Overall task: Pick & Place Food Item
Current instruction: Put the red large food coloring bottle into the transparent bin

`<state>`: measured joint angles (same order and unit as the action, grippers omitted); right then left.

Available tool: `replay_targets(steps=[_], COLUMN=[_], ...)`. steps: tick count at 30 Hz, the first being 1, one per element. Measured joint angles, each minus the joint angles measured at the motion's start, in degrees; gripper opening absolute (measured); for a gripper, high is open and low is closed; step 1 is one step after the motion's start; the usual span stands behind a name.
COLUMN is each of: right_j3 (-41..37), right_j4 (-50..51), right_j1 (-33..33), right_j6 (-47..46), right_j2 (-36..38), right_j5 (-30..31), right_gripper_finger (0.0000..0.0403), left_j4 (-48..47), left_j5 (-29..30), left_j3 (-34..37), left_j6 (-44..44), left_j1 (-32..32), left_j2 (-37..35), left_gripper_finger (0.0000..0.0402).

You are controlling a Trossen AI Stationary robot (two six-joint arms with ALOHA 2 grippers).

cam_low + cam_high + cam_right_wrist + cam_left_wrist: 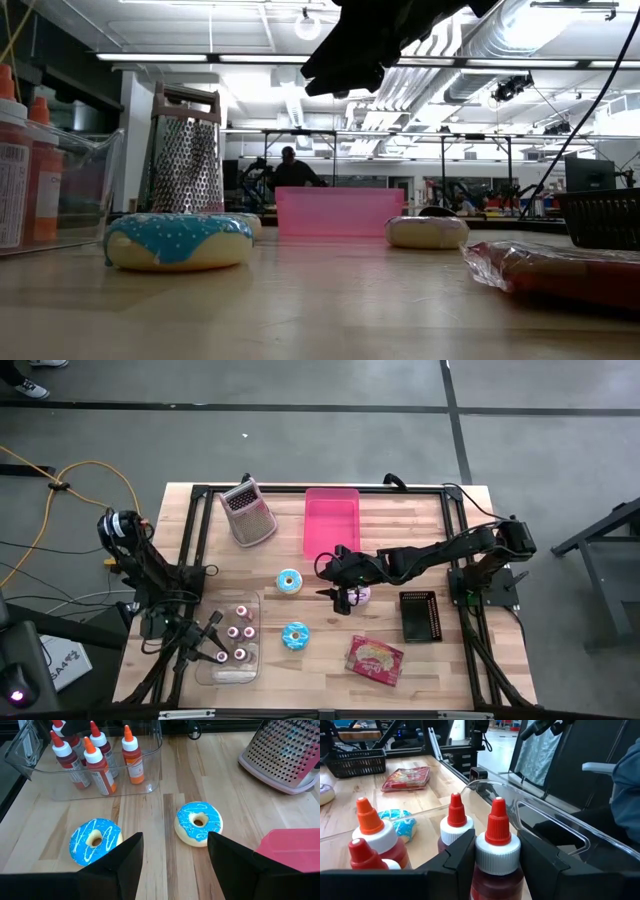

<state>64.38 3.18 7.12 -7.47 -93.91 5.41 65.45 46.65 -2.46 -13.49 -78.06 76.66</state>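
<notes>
Bench [450, 670]: pale wood planks with a dark rail frame along its edges. The widest bare room lies in front of the pink tray, between the doughnuts and the front rail.
Right hand [338, 596]: open and empty. It hangs over the bench in front of the pink tray, just beside the pale doughnut.
Left hand [497, 855]: near the top of the clear tub, far out to the left-front of the pink tray, on either side of a red-capped bottle [496, 845]. Whether it is gripping the bottle cannot be told.
Clear tub [250, 602]: holds the sauce bottles. Its thin walls are an edge to avoid on that side.
Pink tray [331, 520]: open-topped and empty, at the back of the bench. It is probably where the food goes, and its raised rim needs clearing.
Grater [248, 512]: lies just left of the pink tray, off the likely path.
Black basket [420, 615]: to the right-front of the pink tray, near the right arm.
Snack packet [375, 659]: well in front of the pink tray. It looks crinkly, light and slippery.
Pale doughnut [362, 595]: the nearest food, in front of the pink tray. It is probably light, soft and easily dented, so take it gently across the ring.
Blue doughnuts [289, 581] [295, 635]: to the left-front of the pink tray and apart from each other, with room around both.
</notes>
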Motion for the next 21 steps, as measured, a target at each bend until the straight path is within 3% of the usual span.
replay_targets(steps=[21], right_j3=[0.00], right_j4=[-0.01], right_j1=[0.01], right_j6=[0.00], right_j2=[0.02], right_j5=[0.00], right_gripper_finger=[0.0208], left_j4=[0.92], left_j5=[-0.04], left_j3=[0.00], left_j6=[-0.03], left_j1=[0.00], left_j2=[0.00], left_gripper_finger=[0.0138])
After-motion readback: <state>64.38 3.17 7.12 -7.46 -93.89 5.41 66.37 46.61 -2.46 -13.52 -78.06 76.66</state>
